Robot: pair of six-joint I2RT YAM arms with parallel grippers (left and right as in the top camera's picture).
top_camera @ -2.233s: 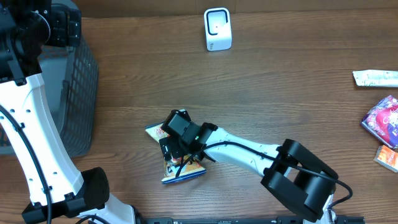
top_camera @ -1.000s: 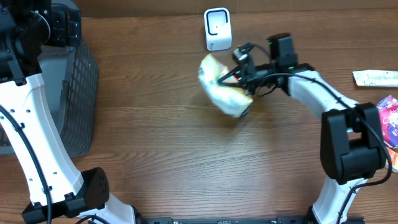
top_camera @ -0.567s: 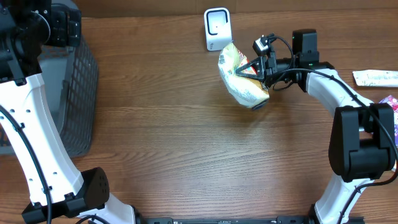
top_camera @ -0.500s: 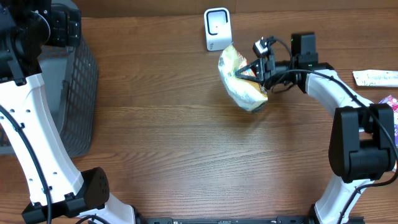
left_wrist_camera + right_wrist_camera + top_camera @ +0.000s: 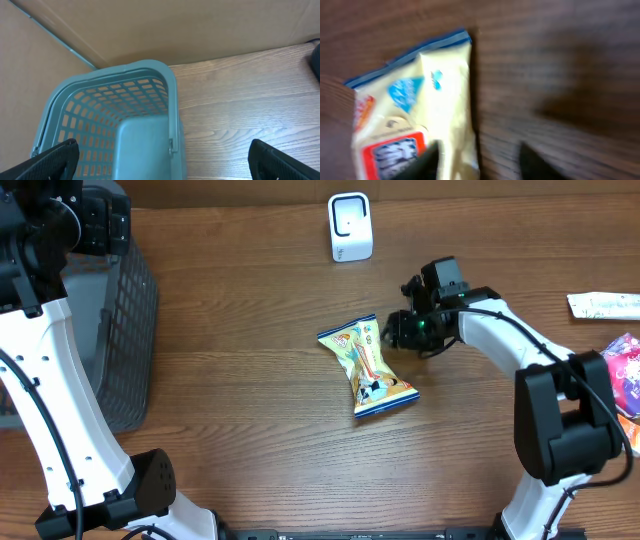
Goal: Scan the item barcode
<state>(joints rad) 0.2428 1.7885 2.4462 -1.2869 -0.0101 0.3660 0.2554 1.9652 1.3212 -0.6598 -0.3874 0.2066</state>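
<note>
Apparently the right claw (image 5: 395,332) was closing as it moved, jaws still apart, gripping nothing — the snack packet (image 5: 367,368) lay flat, printed face up, just beside its tips. Scanner (image 5: 350,227) stood well beyond the claw; likely a set-down for regripping — no barcode showing.

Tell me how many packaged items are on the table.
4. A yellow snack packet lies in the middle; three sit at the right edge: a white packet at top, a pink-purple pack below it, an orange pack lowest. More may lie out of frame.
</note>
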